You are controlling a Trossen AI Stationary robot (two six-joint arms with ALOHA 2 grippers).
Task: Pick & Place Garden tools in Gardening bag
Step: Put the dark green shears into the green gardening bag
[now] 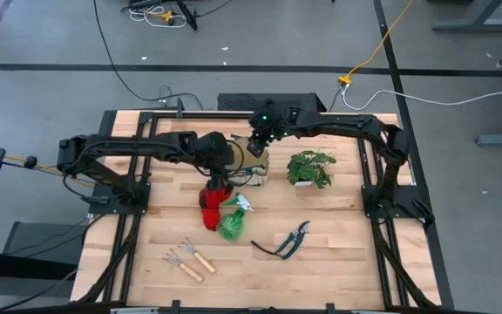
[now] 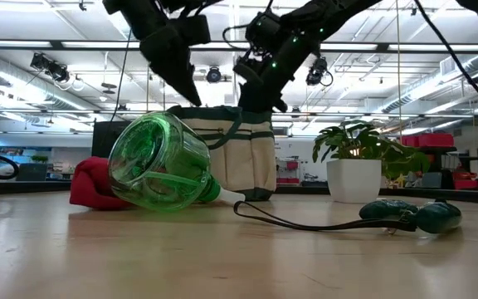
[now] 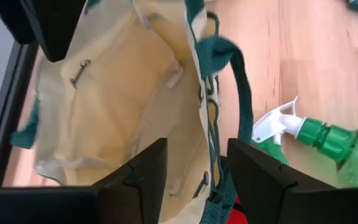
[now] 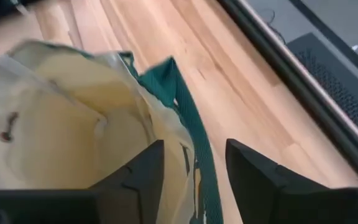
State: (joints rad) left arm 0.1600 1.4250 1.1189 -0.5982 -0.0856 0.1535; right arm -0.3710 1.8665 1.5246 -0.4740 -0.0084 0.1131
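Observation:
The cream gardening bag (image 1: 255,166) with green trim stands upright on its base at the table's middle, its mouth open (image 3: 104,112). My left gripper (image 3: 197,177) is open over the bag's near-left rim, and a green strap (image 3: 238,93) runs between its fingers. My right gripper (image 4: 194,180) is open over the far rim, with the green trim (image 4: 179,93) between its fingers. Red gloves (image 1: 209,208), the green spray bottle (image 1: 232,222) on its side, the pruning shears (image 1: 284,242) and two rakes (image 1: 190,257) lie on the table, nearer than the bag.
A potted plant (image 1: 310,167) in a white pot stands just right of the bag. The bottle (image 2: 156,162) lies against the gloves (image 2: 90,187) right in front of the bag (image 2: 239,158). Bare wood lies along the near edge and at the right.

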